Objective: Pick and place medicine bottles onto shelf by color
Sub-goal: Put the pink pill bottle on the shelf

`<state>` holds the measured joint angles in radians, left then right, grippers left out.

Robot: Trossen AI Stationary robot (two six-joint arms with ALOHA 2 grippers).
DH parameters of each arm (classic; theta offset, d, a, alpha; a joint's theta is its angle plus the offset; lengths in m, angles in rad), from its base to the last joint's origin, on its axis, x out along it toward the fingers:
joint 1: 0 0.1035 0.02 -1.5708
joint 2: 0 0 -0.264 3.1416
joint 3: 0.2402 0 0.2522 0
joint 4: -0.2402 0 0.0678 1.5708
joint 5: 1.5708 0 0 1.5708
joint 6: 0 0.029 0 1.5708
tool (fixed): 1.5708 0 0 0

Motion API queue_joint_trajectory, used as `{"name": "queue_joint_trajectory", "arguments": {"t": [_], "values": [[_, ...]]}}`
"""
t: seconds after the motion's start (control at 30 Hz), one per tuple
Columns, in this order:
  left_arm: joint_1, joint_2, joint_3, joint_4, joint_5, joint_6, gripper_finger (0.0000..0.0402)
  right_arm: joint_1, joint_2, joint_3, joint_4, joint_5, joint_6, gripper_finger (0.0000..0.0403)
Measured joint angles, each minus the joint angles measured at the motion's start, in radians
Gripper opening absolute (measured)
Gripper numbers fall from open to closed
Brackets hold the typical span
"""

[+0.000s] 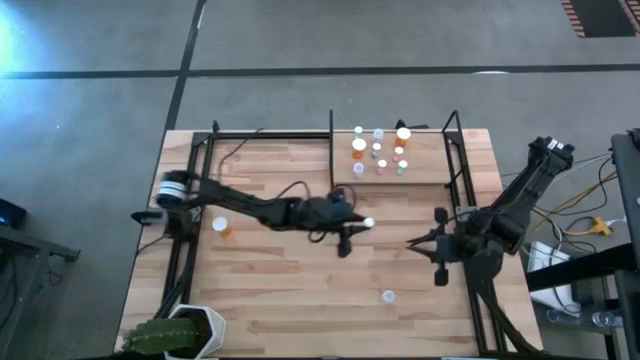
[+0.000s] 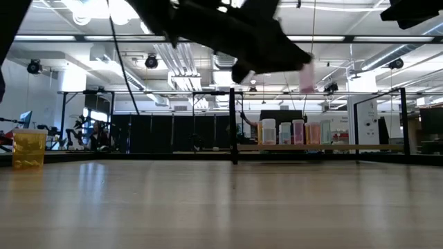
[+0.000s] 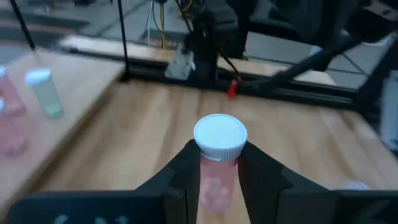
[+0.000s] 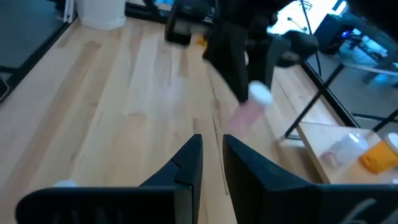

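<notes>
Left wrist view: left gripper (image 3: 219, 177) clamped on pink bottle (image 3: 217, 163), aloft mid-table, short of shelf (image 1: 425, 172). Right gripper (image 4: 211, 163) empty, fingers nearly closed, at table's right edge.

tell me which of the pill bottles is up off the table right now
The pink bottle with the white cap, clamped in the left gripper above mid-table. The others stand on the shelf or the table, like the orange bottle at left.

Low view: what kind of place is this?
Likely a robotics lab or workshop: exposed ceiling ducts and strip lights, black metal framing in the room behind, a wooden table under the arms.
</notes>
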<state>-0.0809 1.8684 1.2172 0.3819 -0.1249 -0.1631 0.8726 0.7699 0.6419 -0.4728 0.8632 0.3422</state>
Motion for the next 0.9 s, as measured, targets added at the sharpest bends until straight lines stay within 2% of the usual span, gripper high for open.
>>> {"name": "queue_joint_trajectory", "arguments": {"t": [0.23,0.47,0.6,0.9], "values": [[0.046,0.241,0.22,0.062,-0.008,0.098,0.0072,0.0,-0.077,-0.077,0.032,0.004,0.023,0.0054],[0.08,0.407,0.322,0.133,-0.011,0.122,0.0072,0.0,-0.092,-0.11,0.047,0.028,0.024,0.0054],[0.103,0.446,0.342,0.138,-0.015,0.122,0.0072,0.0,-0.092,-0.121,0.09,0.029,0.007,0.0054],[0.136,0.451,0.318,0.132,-0.023,0.117,0.0072,0.0,-0.086,-0.114,0.12,0.029,-0.02,0.0054]]}}
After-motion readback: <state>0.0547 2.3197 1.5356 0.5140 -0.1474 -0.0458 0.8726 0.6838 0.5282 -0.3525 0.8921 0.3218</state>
